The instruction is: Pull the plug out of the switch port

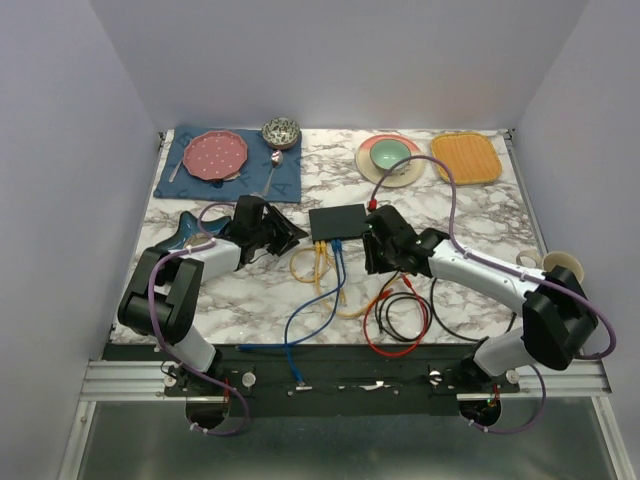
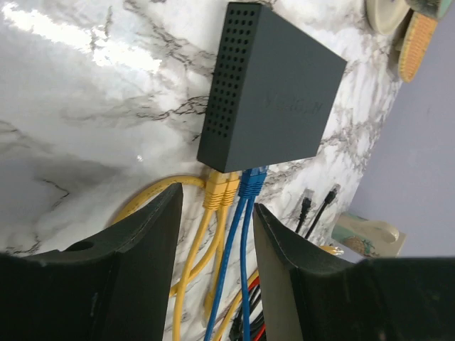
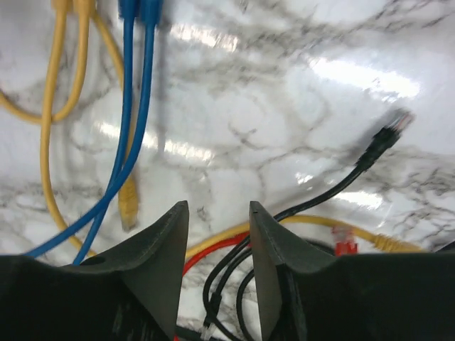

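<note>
A green bowl (image 1: 388, 152) sits on a cream plate (image 1: 410, 172) at the far right. A patterned bowl (image 1: 281, 132) stands beside a pink plate (image 1: 218, 155) on the blue mat (image 1: 195, 188), and what it holds is too small to tell. The switch (image 1: 338, 220), a flat matte-black box with one perforated side, lies mid-surface between the claws. The left claw (image 2: 217, 202) is just to its left and the right claw (image 3: 217, 207) is by its near right corner. Both are spread and pinch nothing. Yellow plugs (image 2: 220, 192) and blue plugs (image 2: 250, 183) sit in its near edge. A black plug (image 3: 387, 135) lies loose on the marble surface (image 3: 284, 106).
</note>
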Action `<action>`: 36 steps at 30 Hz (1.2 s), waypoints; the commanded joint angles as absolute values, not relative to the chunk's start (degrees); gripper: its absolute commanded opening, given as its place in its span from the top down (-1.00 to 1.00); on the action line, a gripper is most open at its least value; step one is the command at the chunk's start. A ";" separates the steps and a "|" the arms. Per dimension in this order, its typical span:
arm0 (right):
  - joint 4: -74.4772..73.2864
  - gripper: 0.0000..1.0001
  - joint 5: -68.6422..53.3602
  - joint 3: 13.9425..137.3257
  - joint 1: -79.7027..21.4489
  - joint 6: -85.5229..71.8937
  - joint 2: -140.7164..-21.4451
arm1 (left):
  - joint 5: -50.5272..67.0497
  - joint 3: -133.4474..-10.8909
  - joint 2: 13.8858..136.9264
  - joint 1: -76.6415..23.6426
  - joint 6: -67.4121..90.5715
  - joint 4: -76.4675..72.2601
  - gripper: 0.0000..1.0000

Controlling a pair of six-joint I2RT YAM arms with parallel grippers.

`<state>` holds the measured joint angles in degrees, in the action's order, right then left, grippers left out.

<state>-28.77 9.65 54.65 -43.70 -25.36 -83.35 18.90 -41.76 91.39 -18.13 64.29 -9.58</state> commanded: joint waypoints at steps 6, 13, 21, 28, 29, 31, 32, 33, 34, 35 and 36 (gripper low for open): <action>-13.63 0.45 -4.63 70.38 -34.02 -31.55 -99.00 | 23.55 -37.45 97.73 -19.69 71.97 -31.53 -0.03; -5.63 0.55 -17.31 76.90 -31.20 -35.51 -109.15 | 24.00 -33.14 99.84 -21.00 74.97 -41.48 -0.02; -0.44 0.56 -22.50 75.32 -29.36 -39.20 -114.78 | 23.03 -34.18 103.44 -21.44 76.64 -45.79 -0.02; -0.53 0.58 -23.82 74.62 -28.48 -40.17 -117.51 | 21.27 -34.28 105.03 -22.32 75.15 -44.12 -0.01; 1.21 0.58 -24.17 74.62 -28.48 -40.43 -117.77 | 20.57 -34.10 105.03 -22.41 74.62 -43.69 -0.01; 1.49 0.59 -24.61 74.53 -28.39 -40.87 -118.56 | 19.69 -34.10 105.12 -22.41 73.74 -42.98 0.00; 1.76 0.59 -24.87 74.53 -28.30 -41.30 -118.83 | 19.25 -34.19 105.12 -22.41 72.96 -42.54 0.00; 1.84 0.60 -25.13 74.53 -28.30 -41.57 -119.00 | 18.55 -34.36 105.03 -22.59 72.51 -42.45 0.00; 1.85 0.60 -25.22 74.62 -28.13 -41.92 -119.44 | 17.76 -34.45 104.94 -22.76 71.81 -42.28 0.01; 1.93 0.60 -25.31 74.53 -28.13 -42.36 -119.62 | 16.88 -34.54 104.85 -23.02 70.24 -41.58 0.04; 2.02 0.61 -25.49 74.44 -28.04 -42.54 -119.79 | 14.79 -34.54 104.59 -23.90 69.27 -41.14 0.06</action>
